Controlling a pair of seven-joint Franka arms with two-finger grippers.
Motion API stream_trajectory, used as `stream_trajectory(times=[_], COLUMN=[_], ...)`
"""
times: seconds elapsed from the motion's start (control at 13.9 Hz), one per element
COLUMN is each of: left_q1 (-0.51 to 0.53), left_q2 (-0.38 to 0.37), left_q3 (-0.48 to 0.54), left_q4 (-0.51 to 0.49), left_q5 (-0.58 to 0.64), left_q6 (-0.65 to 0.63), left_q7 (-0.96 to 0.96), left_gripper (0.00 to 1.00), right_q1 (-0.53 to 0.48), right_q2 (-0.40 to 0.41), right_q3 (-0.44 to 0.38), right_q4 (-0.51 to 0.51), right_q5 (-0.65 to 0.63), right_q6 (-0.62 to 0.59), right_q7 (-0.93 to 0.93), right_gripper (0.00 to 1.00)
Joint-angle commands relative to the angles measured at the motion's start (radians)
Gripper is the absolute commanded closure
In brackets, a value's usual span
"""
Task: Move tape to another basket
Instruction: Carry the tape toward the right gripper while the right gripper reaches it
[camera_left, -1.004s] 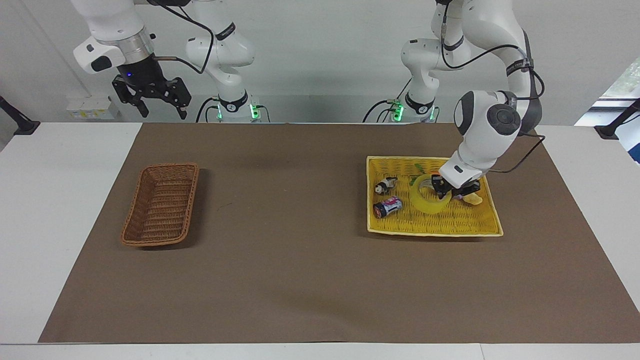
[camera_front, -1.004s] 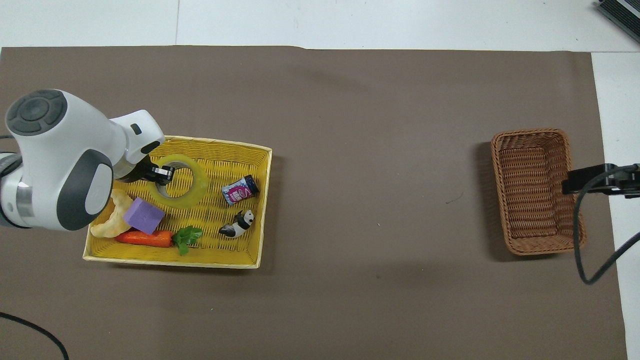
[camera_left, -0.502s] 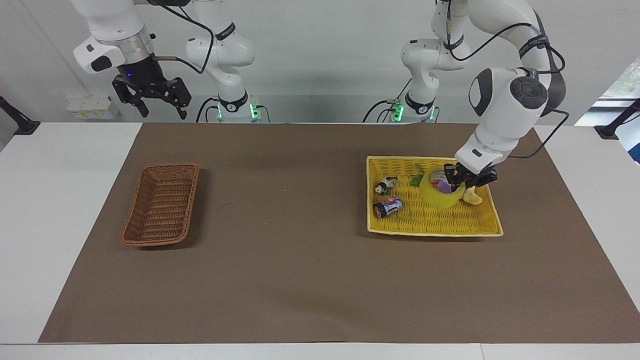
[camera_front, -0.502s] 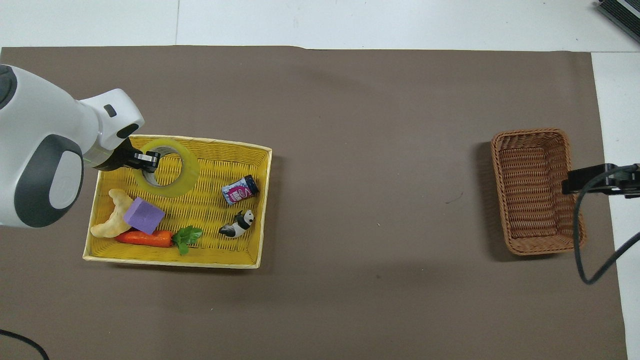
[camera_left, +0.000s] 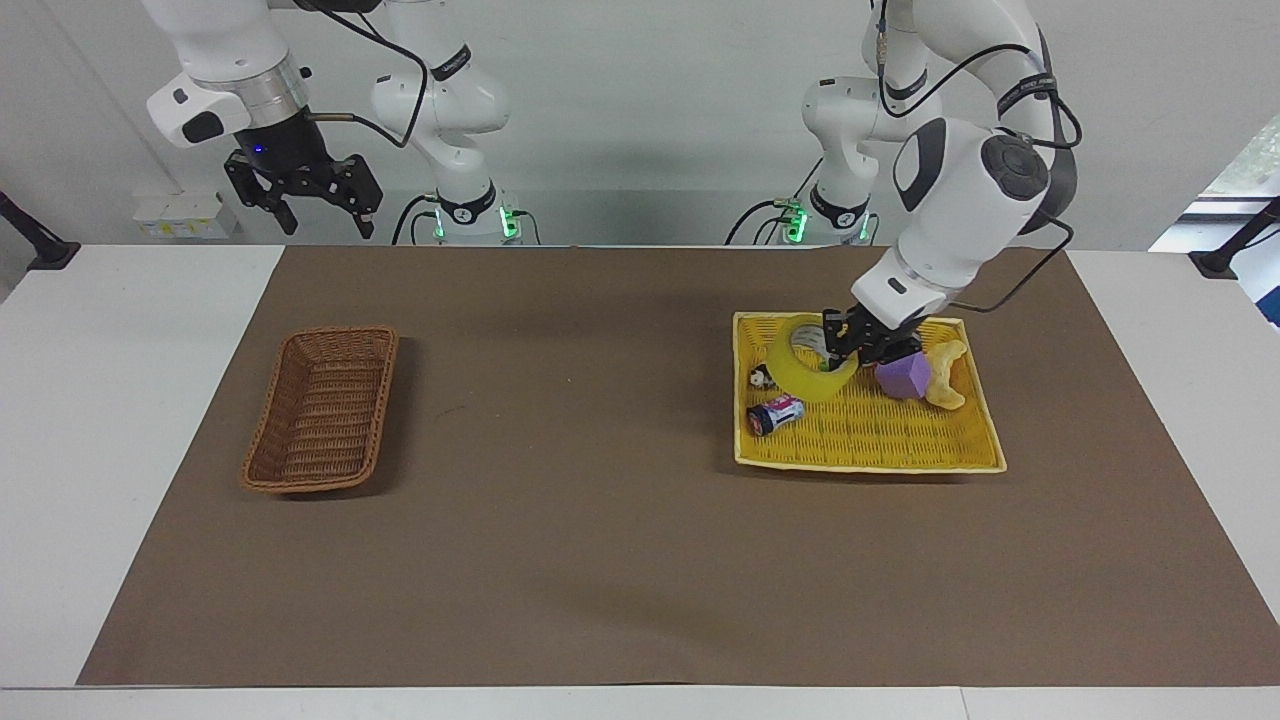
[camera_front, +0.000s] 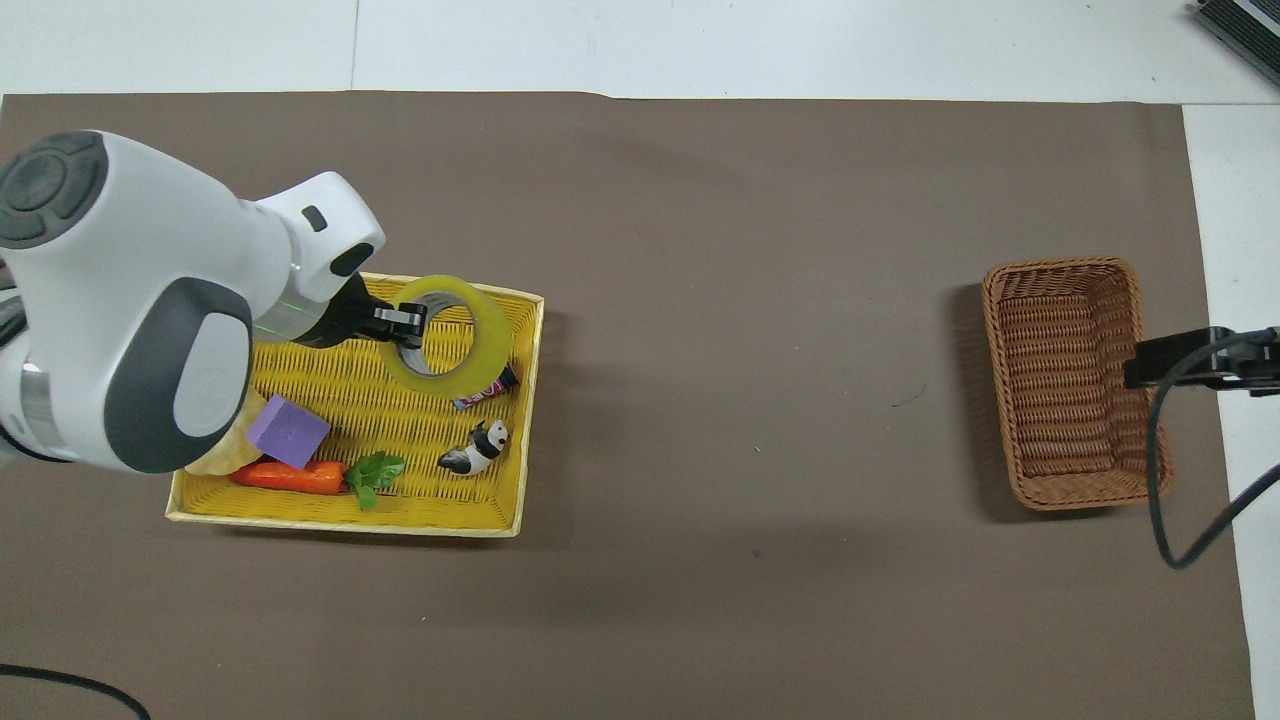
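On the bench the brown basket (camera_left: 322, 410) sits on the brown mat (camera_left: 600, 520), toward my right arm's end, with nothing in it. My right pincer (camera_left: 305, 200) waits up in the air with its fingers spread wide and nothing in them. My left pincer (camera_left: 838, 347) is clenched on the rim of the tape (camera_left: 812, 358). The tape hangs tilted in the air over the yellow tray (camera_left: 870, 455), above the little can (camera_left: 775, 414). In the tray lie a panda toy (camera_front: 476, 448), a purple block (camera_left: 904, 376), a carrot (camera_front: 288, 476) and a pale puffy snack (camera_left: 946, 372).
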Motion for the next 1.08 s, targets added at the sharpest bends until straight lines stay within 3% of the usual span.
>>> stream_trajectory(times=[0.0, 0.29, 0.5, 1.0], left_q1=[-0.083, -0.167, -0.213, -0.285], left_q2=[0.008, 0.011, 0.011, 0.013], left_q3=[0.008, 0.005, 0.005, -0.024], left_q4=[0.027, 0.021, 0.019, 0.008], left_q5=[-0.040, -0.093, -0.302, -0.514], left_q6=[0.091, 0.253, 0.312, 0.505], left_q7=[-0.061, -0.055, -0.058, -0.049], left_gripper=[1.00, 1.00, 1.00, 1.00], right_q1=[-0.017, -0.017, -0.017, 0.002], right_q2=[-0.014, -0.014, -0.014, -0.024], right_q3=[0.007, 0.007, 0.008, 0.025], right_q4=[-0.011, -0.011, -0.011, -0.002], right_q5=[0.025, 0.025, 0.025, 0.027], right_q6=[0.002, -0.001, -0.001, -0.003], right_q7=[-0.017, -0.019, -0.020, -0.026], right_gripper=[0.00, 0.00, 0.00, 0.00])
